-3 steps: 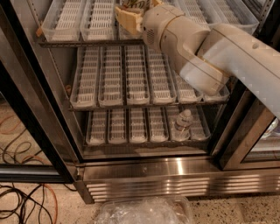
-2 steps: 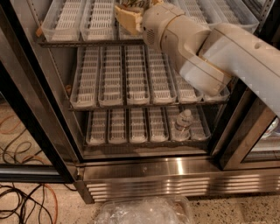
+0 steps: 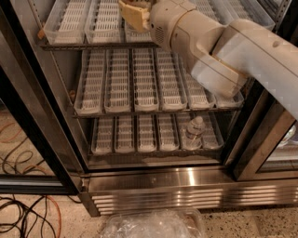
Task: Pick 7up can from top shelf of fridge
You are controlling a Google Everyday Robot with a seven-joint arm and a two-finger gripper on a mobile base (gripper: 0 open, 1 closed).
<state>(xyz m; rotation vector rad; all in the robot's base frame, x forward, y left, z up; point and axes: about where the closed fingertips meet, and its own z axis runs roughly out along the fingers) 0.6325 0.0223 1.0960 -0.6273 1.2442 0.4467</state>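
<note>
The fridge [image 3: 186, 183] stands open, showing three wire racks of white slotted lane trays. The top shelf [image 3: 74, 21] runs along the upper edge of the view. My gripper [image 3: 133, 13], tan at its tip, reaches over the middle lanes of the top shelf and is partly cut off by the top edge. The cream arm [image 3: 219, 51] comes in from the right and hides the right part of the top and middle racks. The 7up can is not visible; it is hidden or out of view.
A clear plastic water bottle [image 3: 193, 132] stands on the bottom rack at the right. The black door frame [image 3: 35, 135] slants down the left side, and another frame [image 3: 260, 144] stands at the right. Cables [image 3: 23, 218] lie on the floor at the left. Crumpled clear plastic [image 3: 153, 225] lies below the ribbed steel base.
My gripper has shifted slightly up and to the left over the top shelf. Nothing else has moved.
</note>
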